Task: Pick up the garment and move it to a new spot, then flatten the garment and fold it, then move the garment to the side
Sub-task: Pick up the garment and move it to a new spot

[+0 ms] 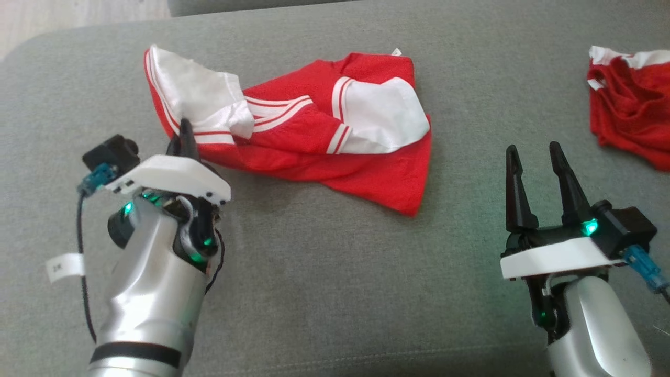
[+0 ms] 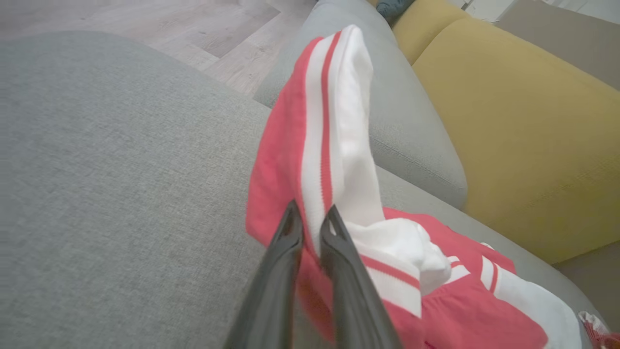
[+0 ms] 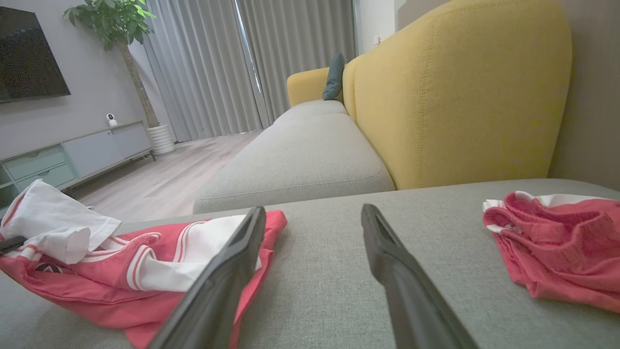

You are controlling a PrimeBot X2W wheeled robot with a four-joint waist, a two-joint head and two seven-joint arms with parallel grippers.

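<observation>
My left fingers (image 1: 184,133) are clenched on the striped trim at the left end of the red-and-white jersey (image 1: 293,139). The jersey lies crumpled on the grey sofa cushion (image 1: 314,272). My right fingers (image 1: 564,170) are spread and released, well apart from the jersey, between it and a smaller red garment (image 1: 628,110). I count two garments in all.

A home living room is indicated by a grey sofa (image 3: 310,160) with yellow backrest (image 3: 455,92), a wall-mounted television (image 3: 29,53), a potted tree (image 3: 121,29), long curtains (image 3: 208,63) and wood flooring (image 3: 160,179).
</observation>
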